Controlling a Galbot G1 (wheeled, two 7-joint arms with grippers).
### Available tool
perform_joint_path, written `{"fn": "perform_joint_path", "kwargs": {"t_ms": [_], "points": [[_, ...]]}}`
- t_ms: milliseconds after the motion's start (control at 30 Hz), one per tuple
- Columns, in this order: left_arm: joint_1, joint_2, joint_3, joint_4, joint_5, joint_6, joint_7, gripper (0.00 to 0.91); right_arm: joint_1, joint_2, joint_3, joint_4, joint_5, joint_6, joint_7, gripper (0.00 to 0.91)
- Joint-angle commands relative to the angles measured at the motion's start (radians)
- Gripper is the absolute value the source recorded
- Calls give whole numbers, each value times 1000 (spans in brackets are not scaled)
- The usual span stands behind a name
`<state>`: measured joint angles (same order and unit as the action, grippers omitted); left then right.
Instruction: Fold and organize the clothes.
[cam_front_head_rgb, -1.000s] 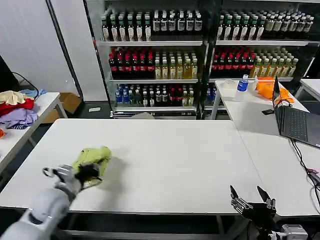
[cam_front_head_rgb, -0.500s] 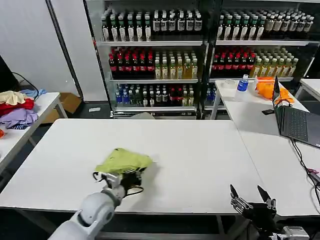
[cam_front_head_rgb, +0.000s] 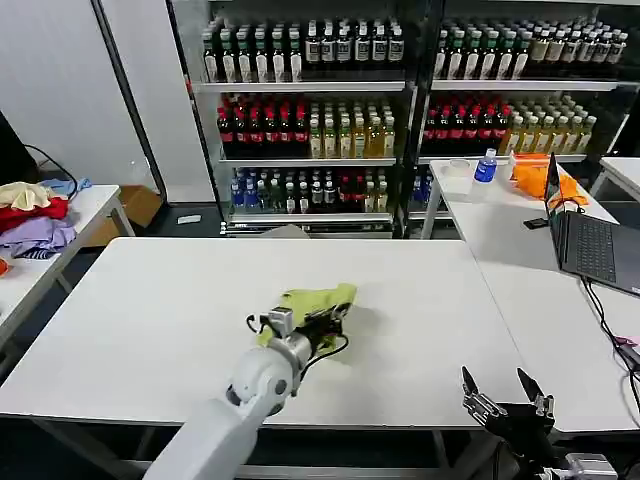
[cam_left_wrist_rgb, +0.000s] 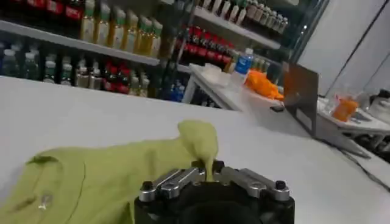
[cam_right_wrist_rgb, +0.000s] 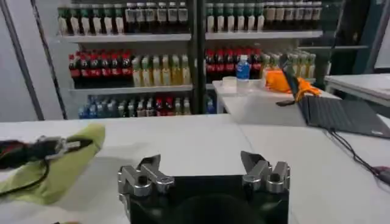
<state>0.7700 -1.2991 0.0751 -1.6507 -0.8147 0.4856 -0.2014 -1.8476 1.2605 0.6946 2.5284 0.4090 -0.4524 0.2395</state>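
Nearest the robot's body, the right gripper (cam_front_head_rgb: 505, 398) hangs just past the near edge of the white table (cam_front_head_rgb: 420, 290), off by that table's near right corner, with its two fingers spread wide apart and nothing between them. A bit further in, the left gripper (cam_front_head_rgb: 322, 322) is out over the table, near its middle, and its jaws are pinched tight on a fold of the T-shirt (cam_front_head_rgb: 312, 303); from the left wrist camera you can see the fabric (cam_left_wrist_rgb: 91, 176) squeezed up into a little peak right where the fingers meet. There's just one shirt, lime yellow-green, soft-looking and held up at one end by the left gripper, the rest draping down to the tabletop, roughly centred on it and well back from every edge. No printed side can be made out, only plain lime cloth with wrinkles. To the table's right sits a second white desk carrying one open laptop (cam_front_head_rgb: 590, 240), and further back on it one blue-capped bottle (cam_front_head_rgb: 486, 166) next to an orange cloth (cam_front_head_rgb: 535, 175). Off to the table's left, a side table holds one pile of clothes (cam_front_head_rgb: 32, 215) in red, purple and cream. Behind the table stand drink shelves (cam_front_head_rgb: 310, 110) packed with bottles, too many to count.
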Motion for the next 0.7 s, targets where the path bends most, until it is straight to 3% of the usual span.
{"fn": "perform_joint_path", "kwargs": {"t_ms": [33, 267, 567, 700], "points": [[-90, -130, 39, 105, -1, -77, -12, 907, 19, -3, -4, -26, -42, 29, -4, 907], [35, -83, -24, -86, -16, -109, -23, 907, 48, -6, -6, -49, -53, 93, 0, 907], [222, 121, -202, -297, 79, -136, -28, 907, 156, -4, -70, -152, -111, 201, -14, 907], [316, 196, -265, -354, 114, -152, -29, 907, 252, 7, -149, -234, -108, 163, 6, 907]]}}
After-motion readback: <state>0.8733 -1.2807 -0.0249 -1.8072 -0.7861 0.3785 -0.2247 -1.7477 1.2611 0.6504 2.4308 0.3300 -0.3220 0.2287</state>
